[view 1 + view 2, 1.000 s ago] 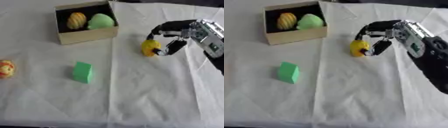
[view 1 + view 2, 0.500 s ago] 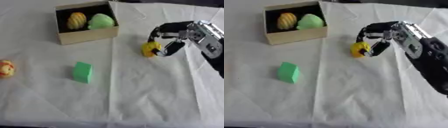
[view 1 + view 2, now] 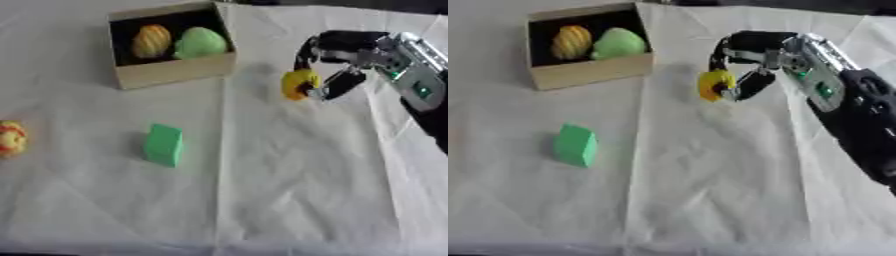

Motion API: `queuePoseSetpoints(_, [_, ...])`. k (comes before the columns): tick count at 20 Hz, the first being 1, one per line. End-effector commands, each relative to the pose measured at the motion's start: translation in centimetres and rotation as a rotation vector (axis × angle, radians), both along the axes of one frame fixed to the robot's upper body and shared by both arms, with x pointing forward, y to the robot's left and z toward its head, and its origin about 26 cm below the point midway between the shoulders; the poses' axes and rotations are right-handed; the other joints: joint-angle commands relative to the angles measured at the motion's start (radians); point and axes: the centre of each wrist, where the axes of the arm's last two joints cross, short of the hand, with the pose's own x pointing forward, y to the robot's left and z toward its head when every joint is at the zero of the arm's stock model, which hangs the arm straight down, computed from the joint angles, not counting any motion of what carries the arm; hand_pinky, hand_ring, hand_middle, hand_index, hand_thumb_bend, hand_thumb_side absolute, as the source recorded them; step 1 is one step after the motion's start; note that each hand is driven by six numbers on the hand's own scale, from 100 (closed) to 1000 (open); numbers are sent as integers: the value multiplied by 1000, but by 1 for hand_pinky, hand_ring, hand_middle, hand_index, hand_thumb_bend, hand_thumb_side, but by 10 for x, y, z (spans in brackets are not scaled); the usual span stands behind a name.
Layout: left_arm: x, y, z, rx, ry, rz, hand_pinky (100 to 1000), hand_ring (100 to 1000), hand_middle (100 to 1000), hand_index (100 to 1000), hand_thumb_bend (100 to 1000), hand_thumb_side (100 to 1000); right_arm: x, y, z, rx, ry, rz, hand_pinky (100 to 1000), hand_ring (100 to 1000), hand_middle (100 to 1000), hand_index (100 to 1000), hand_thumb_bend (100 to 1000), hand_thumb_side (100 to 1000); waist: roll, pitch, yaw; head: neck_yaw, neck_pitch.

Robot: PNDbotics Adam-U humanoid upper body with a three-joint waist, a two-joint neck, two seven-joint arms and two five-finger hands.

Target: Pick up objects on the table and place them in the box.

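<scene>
My right hand comes in from the right and its curled fingers and thumb pinch a small yellow object just above the white cloth. A cardboard box stands at the upper left of the table and holds a yellow-orange striped object and a light green rounded object. The held object hangs to the right of the box, apart from it. A green block lies on the cloth in the left middle. An orange-yellow object sits at the far left edge. My left hand is out of sight.
A white wrinkled cloth covers the whole table. My right forearm stretches along the right side of the right eye view.
My right hand with the yellow object has shifted a little up and to the left, toward the box. The other objects have stayed put.
</scene>
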Motion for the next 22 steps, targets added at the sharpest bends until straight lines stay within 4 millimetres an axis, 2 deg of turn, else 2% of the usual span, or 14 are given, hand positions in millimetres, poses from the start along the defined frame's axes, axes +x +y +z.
queuePoseSetpoints(1, [-3,1,8,15,-26,-3,849,831,771,811,100,656,-4,-1,34,24,-84,6,670,707,465,639,100,252,-7,-25,-2,2,4])
queuePoseSetpoints(5, [-3,1,8,17,-26,-4,849,831,771,811,100,656,-4,18,71,41,-160,56,671,706,469,640,100,259,-7,-29,-1,0,4])
queuePoseSetpoints(7, [-3,1,7,17,-24,-6,850,832,771,811,100,657,-4,36,90,57,-204,93,670,702,468,639,100,252,-7,-29,0,-1,4])
queuePoseSetpoints(11, [-2,-2,8,13,-25,-17,849,832,771,811,100,656,3,93,116,85,-246,185,672,703,470,641,100,243,-6,-31,10,-14,4])
queuePoseSetpoints(16, [-1,-4,10,14,-34,-33,850,832,771,811,100,654,22,142,112,115,-240,162,667,701,471,644,100,217,-1,-26,29,-45,4])
queuePoseSetpoints(22, [0,-8,12,12,-43,-55,849,833,771,811,100,654,44,179,89,102,-256,98,677,710,473,650,100,240,5,-17,49,-66,-4])
